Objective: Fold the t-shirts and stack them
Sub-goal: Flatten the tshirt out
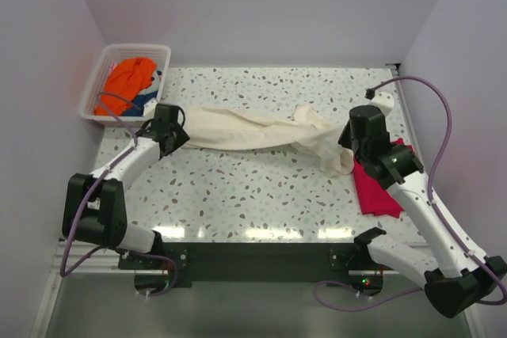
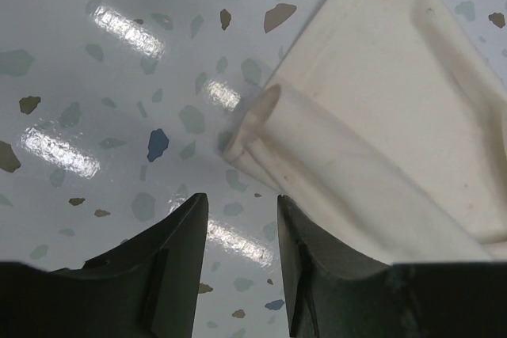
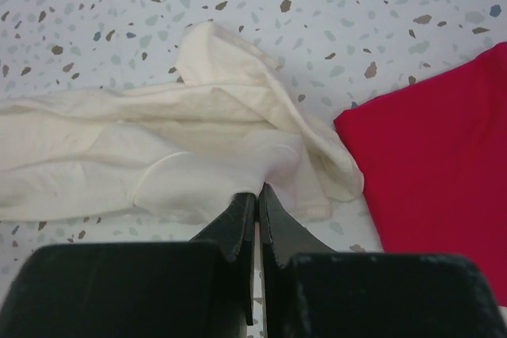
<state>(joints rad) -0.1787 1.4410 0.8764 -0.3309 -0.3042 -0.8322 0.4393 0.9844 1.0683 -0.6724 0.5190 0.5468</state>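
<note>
Since the next grab comes down to where that loose end sits, here's what I'm looking at.

Top camera: the cream shirt (image 1: 253, 132) lies pulled out into a long rope across the table (image 1: 261, 187), its long axis running left to right between the two arms. The left claw (image 1: 176, 134) is right at its left end and the right claw (image 1: 354, 152) is at its bunched right end, so the left arm is clearly the nearer one to the free end. The red shirt (image 1: 379, 189) lies flat just beside the right claw, partly under that arm. An orange shirt (image 1: 131, 77) and a blue shirt (image 1: 146, 102) sit in the basket (image 1: 93, 89) at the far left corner.

Left wrist camera: the left claw (image 2: 242, 199) is open, with bare table between its fingers and nothing held. The folded corner of the cream shirt (image 2: 396, 116) sits just ahead of the gap and off to the right, and the cloth runs away up and right. One finger sits over its edge. I reckon it needs a small nudge forward and right before closing, or I'll pinch air.

Right wrist camera: the right claw (image 3: 257, 190) is closed tight and looks pinched on a fold of the cream shirt (image 3: 158, 140), which trails off to the left. The red shirt (image 3: 436, 140) is just beside it on the right.
</note>
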